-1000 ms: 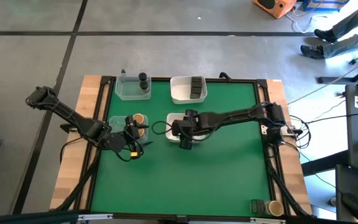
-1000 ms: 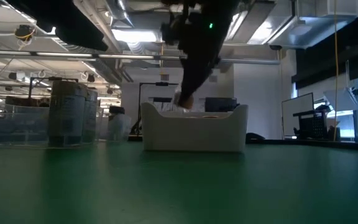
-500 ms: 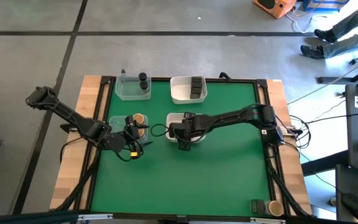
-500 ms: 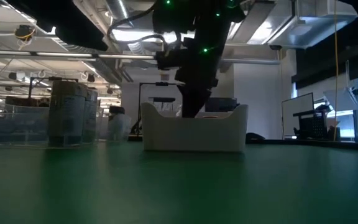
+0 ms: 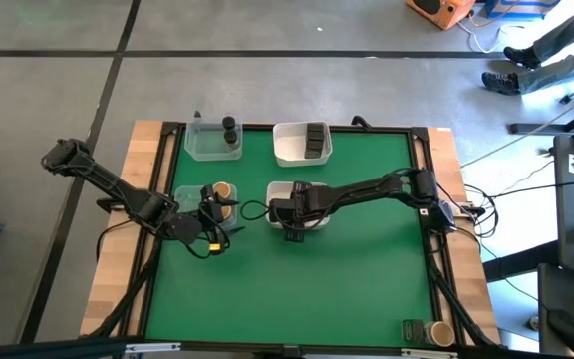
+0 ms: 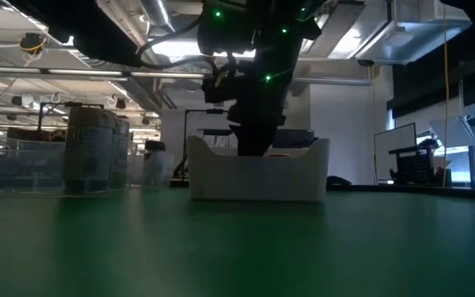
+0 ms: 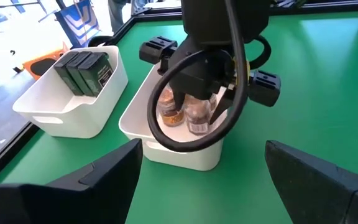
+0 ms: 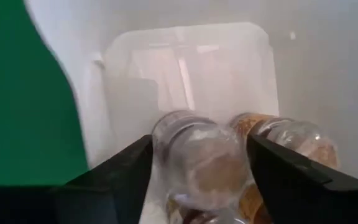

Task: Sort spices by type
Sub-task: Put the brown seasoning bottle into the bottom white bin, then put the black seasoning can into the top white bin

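In the white tray (image 7: 166, 146), jar (image 8: 201, 165) between right gripper (image 8: 197, 180) fingers.

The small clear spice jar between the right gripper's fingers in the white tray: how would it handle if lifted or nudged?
The jar looks like smooth, round clear plastic, so it may slip or twist between the right gripper fingers. Standing upright and narrow beside another jar, it could tip if nudged, though the white tray would probably stop it rolling far.

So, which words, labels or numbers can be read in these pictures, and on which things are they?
No text can be read.
Dark tins in the far white tray: pale label patches, too blurred to read.
Jars under the right pincer: no label shows.
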Controlling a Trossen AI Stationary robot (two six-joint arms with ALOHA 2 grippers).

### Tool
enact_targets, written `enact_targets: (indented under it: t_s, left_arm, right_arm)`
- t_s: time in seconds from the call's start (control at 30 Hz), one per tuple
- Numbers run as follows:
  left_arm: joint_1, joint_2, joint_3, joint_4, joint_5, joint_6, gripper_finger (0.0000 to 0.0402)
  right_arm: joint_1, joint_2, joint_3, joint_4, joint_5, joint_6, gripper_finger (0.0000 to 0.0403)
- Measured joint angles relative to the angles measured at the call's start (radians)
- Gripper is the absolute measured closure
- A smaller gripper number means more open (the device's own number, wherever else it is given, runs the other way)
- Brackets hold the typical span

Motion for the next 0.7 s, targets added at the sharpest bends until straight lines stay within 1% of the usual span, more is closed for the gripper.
enact_targets:
  t_s: [0.17, 0.33, 0.43, 0.53, 0.7]
  left_arm:
    - [0.0, 0.0, 0.0, 0.0, 0.0, 0.0, 0.0079]
    - [0.0, 0.0, 0.0, 0.0, 0.0, -0.001, 0.0079]
    - [0.0, 0.0, 0.0, 0.0, 0.0, -0.003, 0.0079]
    - [0.0, 0.0, 0.0, 0.002, 0.0, -0.005, 0.0079]
    - [-0.002, 0.0, 0.0, 0.002, 0.0, -0.014, 0.0079]
  right_arm:
    - [0.021, -0.039, 0.013, -0.041, -0.002, -0.017, 0.01]
    - [0.099, -0.156, 0.023, -0.15, -0.009, 0.017, 0.0085]
    - [0.16, -0.235, 0.023, -0.245, -0.01, 0.081, 0.0085]
    - [0.24, -0.303, 0.023, -0.344, -0.017, 0.183, 0.0089]
    - [0.391, -0.355, 0.023, -0.451, -0.019, 0.374, 0.0093]
